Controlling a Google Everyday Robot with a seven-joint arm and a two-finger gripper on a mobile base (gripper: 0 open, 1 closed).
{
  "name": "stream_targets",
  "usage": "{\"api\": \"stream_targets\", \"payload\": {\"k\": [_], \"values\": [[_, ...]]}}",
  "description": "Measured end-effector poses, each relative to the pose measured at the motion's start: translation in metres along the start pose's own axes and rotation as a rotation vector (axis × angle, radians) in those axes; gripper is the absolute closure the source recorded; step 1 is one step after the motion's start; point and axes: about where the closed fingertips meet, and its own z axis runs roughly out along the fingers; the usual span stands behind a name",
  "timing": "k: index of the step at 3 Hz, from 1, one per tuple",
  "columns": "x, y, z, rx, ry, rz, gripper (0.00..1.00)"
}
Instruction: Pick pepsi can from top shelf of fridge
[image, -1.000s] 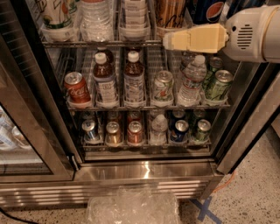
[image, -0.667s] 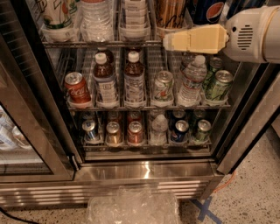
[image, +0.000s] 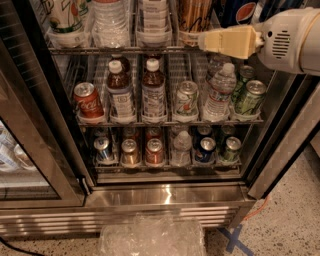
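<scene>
Cream gripper (image: 209, 42) hovers at top shelf (image: 125, 50), near pepsi can (image: 241, 11).

- The pepsi can (image: 241, 11): top cropped by the upper edge, base hidden behind the gripper (image: 212, 42) at the right end of the top shelf (image: 115, 50).
- The arm (image: 295, 40): cropped at right.

You are looking at a shop or office pantry, not a home kitchen: a steel display fridge (image: 165, 197) with a glass door shows wire racks (image: 170, 121) of drinks (image: 152, 92) in neat rows. It stands on a speckled floor (image: 295, 220) marked with a blue tape cross (image: 234, 240). Your gripper (image: 202, 41) hangs at the top shelf (image: 115, 50), upper right.
</scene>
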Motion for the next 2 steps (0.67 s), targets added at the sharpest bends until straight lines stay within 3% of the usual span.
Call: {"api": "stream_targets", "payload": {"k": [1,2], "values": [[-0.0132,-0.0126,-0.0037,0.069,-0.046,-0.053,0.26],[-0.0188,-0.0199,-0.0066,0.112,-0.066,-0.080,0.26]]}}
